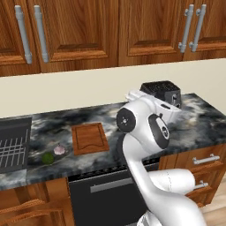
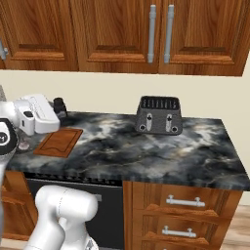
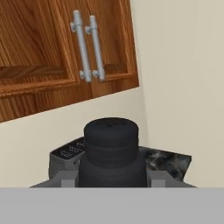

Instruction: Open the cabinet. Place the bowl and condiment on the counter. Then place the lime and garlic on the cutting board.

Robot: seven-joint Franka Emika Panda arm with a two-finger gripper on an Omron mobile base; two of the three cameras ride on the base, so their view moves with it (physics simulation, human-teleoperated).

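Tool (image 3: 112,181) grips the black condiment (image 3: 111,153), which hides most of the toaster (image 3: 65,155).

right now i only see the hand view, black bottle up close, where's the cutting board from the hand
Observer: The cutting board lies bare on the counter, to the left of the hand.
Operator: lime and garlic on it yet
Observer: No. The lime and garlic lie on the counter just left of the board.
Operator: any other cabinet open
Observer: No, all the wall cabinet doors in both base views are shut.
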